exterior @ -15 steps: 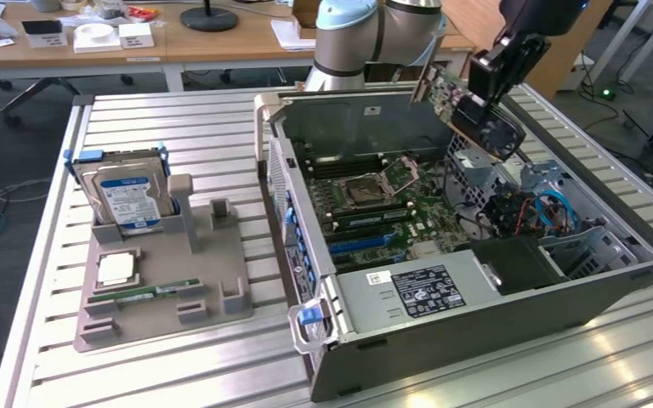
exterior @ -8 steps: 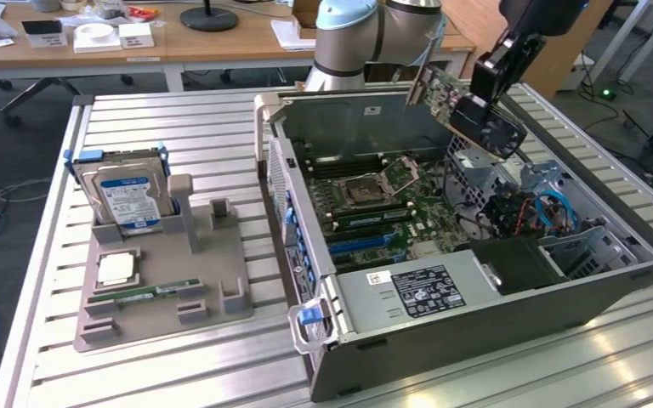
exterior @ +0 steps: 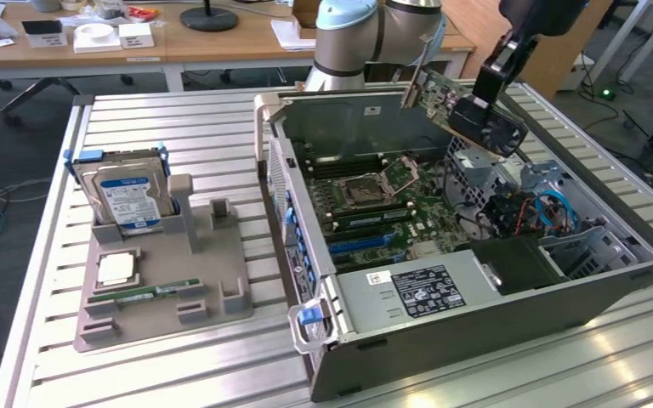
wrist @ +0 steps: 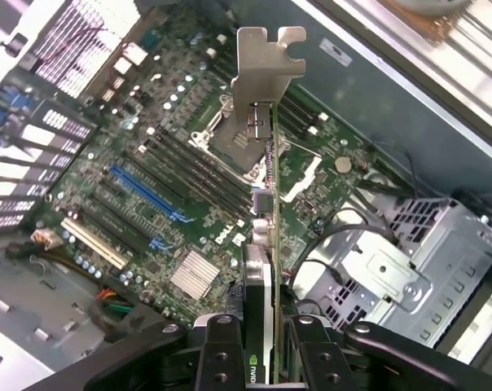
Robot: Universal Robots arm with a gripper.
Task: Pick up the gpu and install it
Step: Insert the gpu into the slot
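A slatted metal surface (exterior: pixel 167 119) carries a grey holder (exterior: pixel 190 289) near its edge on the exterior view's left. A hard drive (exterior: pixel 128 200) with a blue-white label stands upright at the holder's far end. A square processor (exterior: pixel 116 269) lies flat nearer the front, with a green memory stick (exterior: pixel 145 293) just in front of it. Beside the holder, toward the surface's other edge, an open computer case (exterior: pixel 599 280) lies on its side. Inside it are a green motherboard (exterior: pixel 389 217), a labelled power supply (exterior: pixel 423 291) at the near end and blue cables (exterior: pixel 553 212). The wrist view shows the board's blue slot (wrist: pixel 144 191) and a silver heat sink (wrist: pixel 195 274). A wooden desk (exterior: pixel 190 47) stands behind.
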